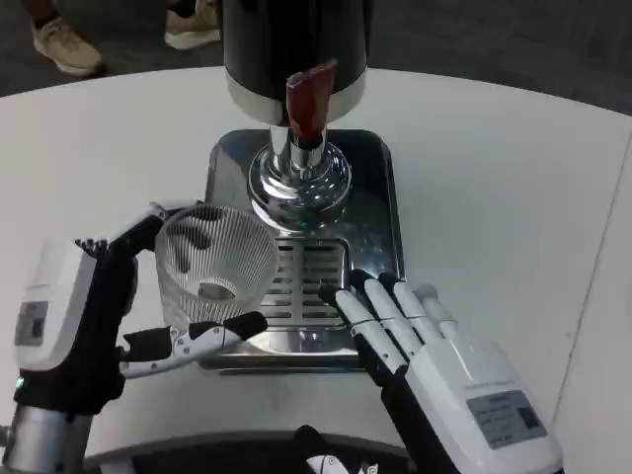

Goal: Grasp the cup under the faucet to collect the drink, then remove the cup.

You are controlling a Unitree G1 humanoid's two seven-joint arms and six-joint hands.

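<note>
A clear ribbed glass cup (215, 263) is held up over the left edge of the metal drip tray (373, 207), to the left of the faucet. My left hand (94, 316) wraps around it, thumb in front and fingers behind. The chrome faucet (298, 178) with its red lever (308, 97) hangs from the black dispenser (296, 39) above the tray's grate (308, 281). My right hand (415, 336) hovers with its fingers straight and together over the tray's front right part, holding nothing.
The round white table (494, 178) spreads out to both sides of the tray. Someone's shoes (64, 44) show on the dark floor beyond the far left edge.
</note>
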